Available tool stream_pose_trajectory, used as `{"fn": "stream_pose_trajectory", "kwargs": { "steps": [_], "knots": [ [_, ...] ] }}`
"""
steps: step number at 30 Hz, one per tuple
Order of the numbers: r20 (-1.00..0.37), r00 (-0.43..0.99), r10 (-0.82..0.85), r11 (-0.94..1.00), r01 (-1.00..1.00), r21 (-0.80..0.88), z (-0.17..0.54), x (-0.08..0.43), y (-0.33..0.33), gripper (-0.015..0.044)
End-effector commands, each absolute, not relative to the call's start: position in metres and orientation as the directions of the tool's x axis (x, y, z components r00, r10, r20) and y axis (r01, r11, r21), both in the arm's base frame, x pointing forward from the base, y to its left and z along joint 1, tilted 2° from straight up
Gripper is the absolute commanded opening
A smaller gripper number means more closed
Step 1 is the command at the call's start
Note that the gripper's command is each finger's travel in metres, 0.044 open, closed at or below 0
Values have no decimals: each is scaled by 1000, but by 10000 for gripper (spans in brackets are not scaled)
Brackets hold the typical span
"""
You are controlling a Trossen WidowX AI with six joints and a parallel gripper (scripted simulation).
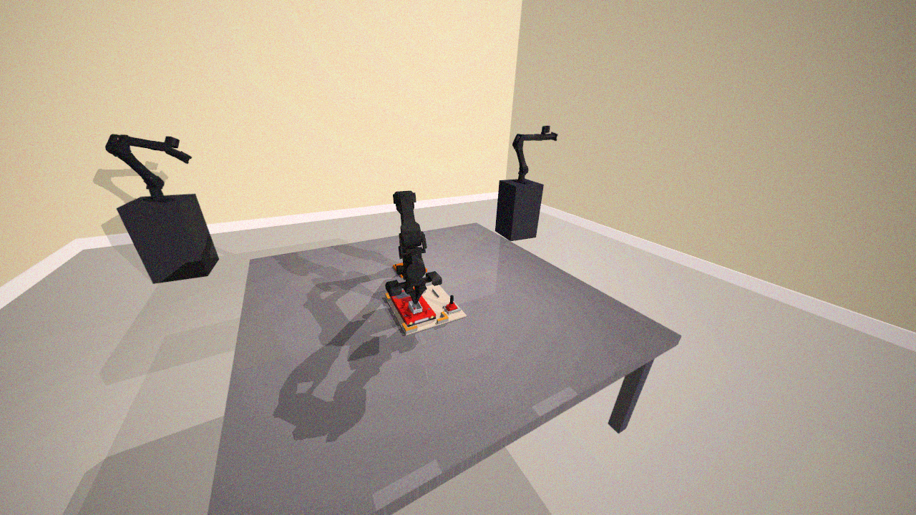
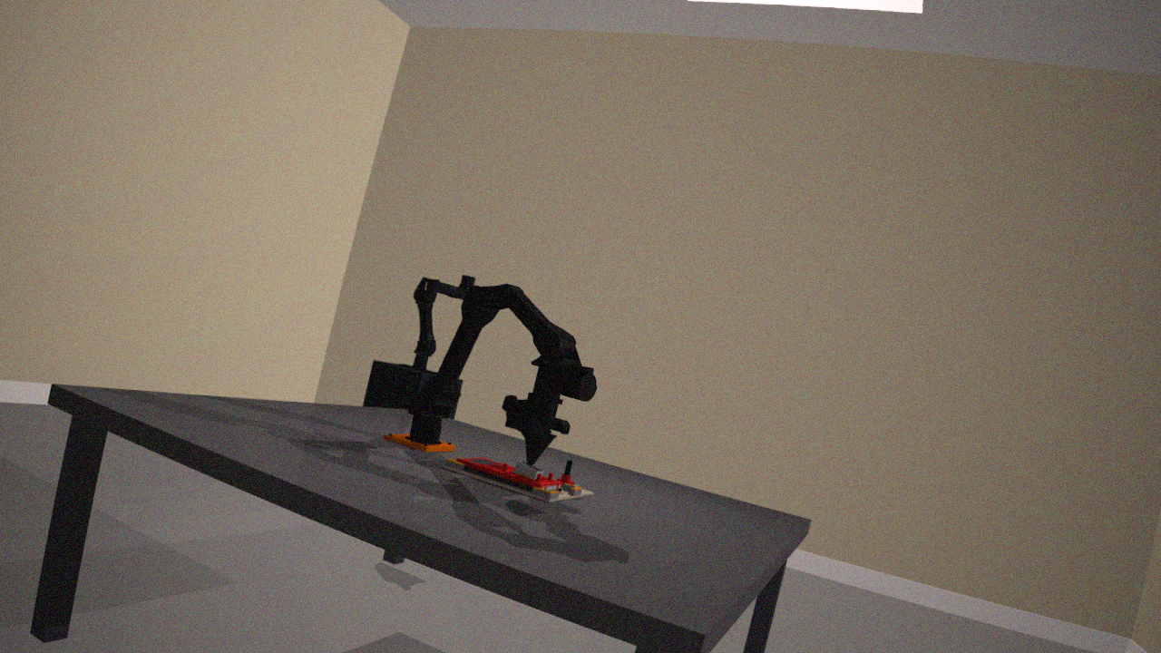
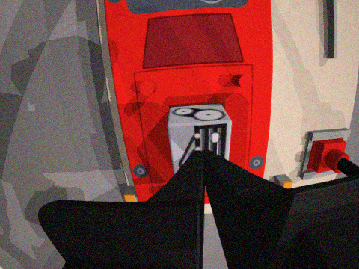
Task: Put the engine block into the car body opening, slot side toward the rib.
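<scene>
The grey engine block [image 1: 415,309] [image 2: 528,470] [image 3: 182,136] stands upright in the red car body [image 1: 421,317] [image 2: 484,466] [image 3: 259,93] and sticks up above its surface. A two-circle print shows on its far end face, and dark stripes and white dots on its top, in the wrist view. My gripper [image 1: 416,301] [image 2: 531,463] [image 3: 202,158] is shut and empty, fingertips together, pointing down at the block's top. I cannot tell whether the tips touch it. The fingers hide the block's near part. The rib, the opening's edges and how deep the block sits cannot be made out.
The car body lies on a cream board [image 1: 446,291] [image 3: 299,108]. A red block with a black lever [image 1: 451,306] [image 3: 328,149] stands right of the car, and a dark bar [image 3: 329,30] lies farther back. Two other arms stand on dark pedestals [image 1: 169,239] [image 1: 517,208] beyond the table.
</scene>
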State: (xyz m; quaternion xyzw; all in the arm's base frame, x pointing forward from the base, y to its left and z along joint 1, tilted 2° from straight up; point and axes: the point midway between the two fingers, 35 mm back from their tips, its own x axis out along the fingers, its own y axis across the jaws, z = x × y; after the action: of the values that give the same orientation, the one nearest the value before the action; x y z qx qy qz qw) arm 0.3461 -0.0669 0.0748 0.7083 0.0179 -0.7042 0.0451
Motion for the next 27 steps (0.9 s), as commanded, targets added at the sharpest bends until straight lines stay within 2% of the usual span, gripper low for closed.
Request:
{"fn": "stream_pose_trajectory", "kwargs": {
  "steps": [1,22,27],
  "knots": [
    [-999,9,-39,-995,88,40,73,346,-67,0],
    [-999,9,-39,-995,88,40,81,345,-67,0],
    [-999,9,-39,-995,88,40,81,345,-67,131]
  ]
}}
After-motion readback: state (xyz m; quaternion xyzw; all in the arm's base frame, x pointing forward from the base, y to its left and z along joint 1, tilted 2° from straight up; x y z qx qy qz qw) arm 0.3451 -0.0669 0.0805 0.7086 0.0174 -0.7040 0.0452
